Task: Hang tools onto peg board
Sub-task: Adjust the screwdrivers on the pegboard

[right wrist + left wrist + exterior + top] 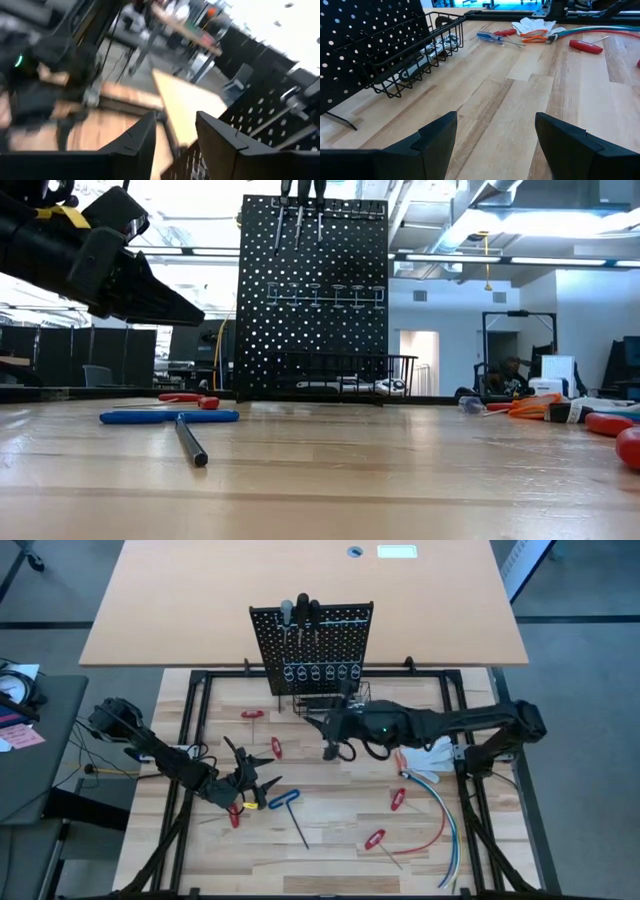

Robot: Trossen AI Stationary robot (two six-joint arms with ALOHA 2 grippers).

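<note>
No text, label, brand, number or sign could be read in any of the views.

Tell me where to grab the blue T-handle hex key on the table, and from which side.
Grip the blue T-handle hex key on its blue crossbar, coming straight down from above. It lies flat on the table, so only the top is free, and the crossbar looks thicker than the thin dark shaft. The left end effector hovers open just beside it.
</note>
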